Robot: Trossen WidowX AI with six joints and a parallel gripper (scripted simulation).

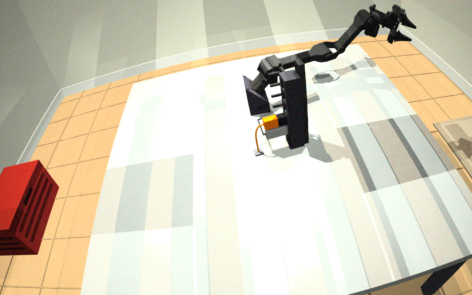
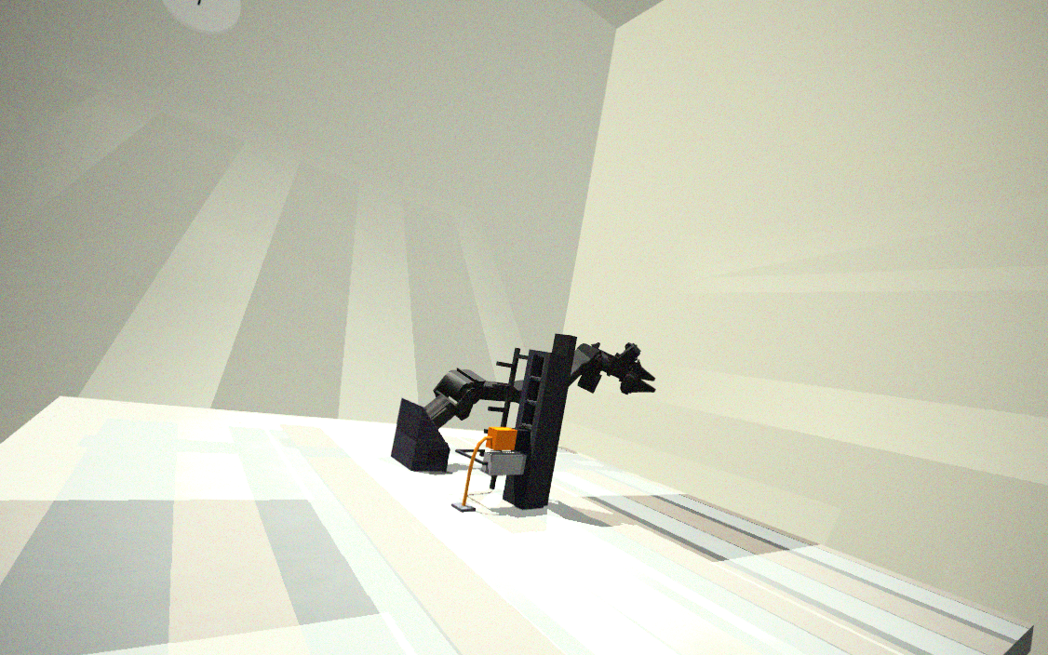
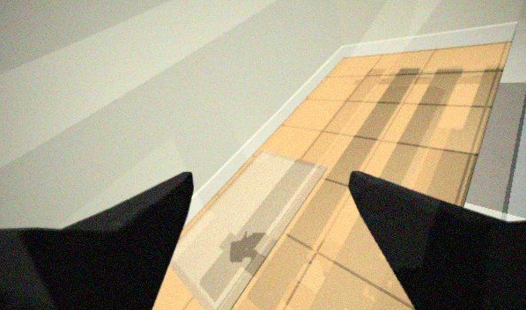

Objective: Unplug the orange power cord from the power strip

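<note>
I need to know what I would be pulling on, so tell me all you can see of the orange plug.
The orange plug is a small boxy block, matte and plastic-looking, seated against the side of the tall dark power strip near its lower end, just above a grey block. A thin orange cord leaves its outer face, arcs downward and ends at a small grey piece on the table. Nothing grips it: the tool is open and far away, out beyond the table's edge.
</note>
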